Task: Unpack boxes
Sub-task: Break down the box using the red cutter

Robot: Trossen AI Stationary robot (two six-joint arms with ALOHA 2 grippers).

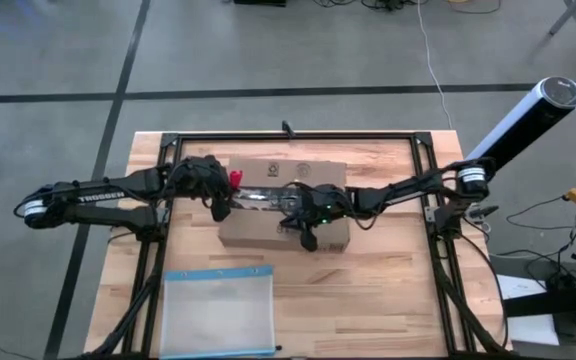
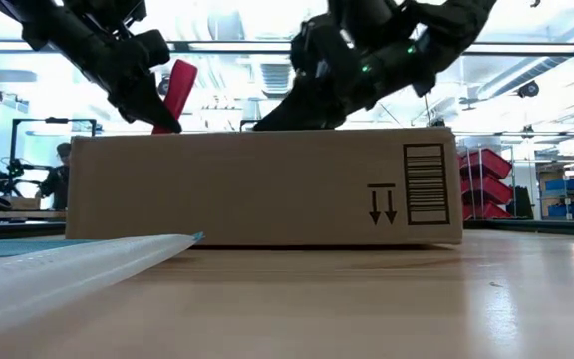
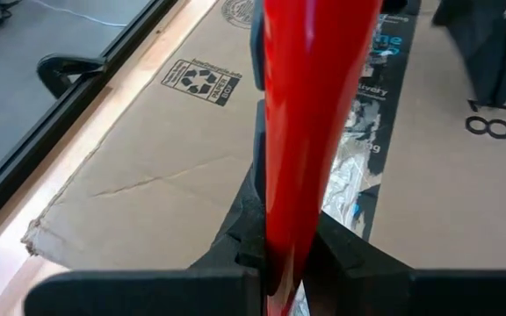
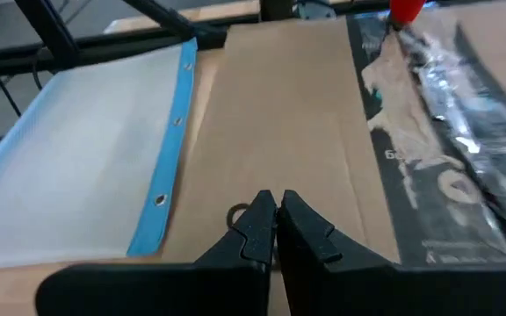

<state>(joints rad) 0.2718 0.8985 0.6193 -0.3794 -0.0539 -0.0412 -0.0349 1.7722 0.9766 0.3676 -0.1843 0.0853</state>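
Lying nearest on the wooden table, a clear plastic pouch with a blue edge is sitting apart from the work. Beyond it, mid-table, the cardboard box is resting flat with its flaps shut. The right gripper, fingers pressed together and empty, is bearing down on the box's near-right top, probably steadying it. The left gripper is pinching a red cutting tool over the left end of the taped seam, likely to slit it. The tool's tip is hidden behind the handle, so contact with the torn, crinkled tape is unclear. The box's contents are unseen.
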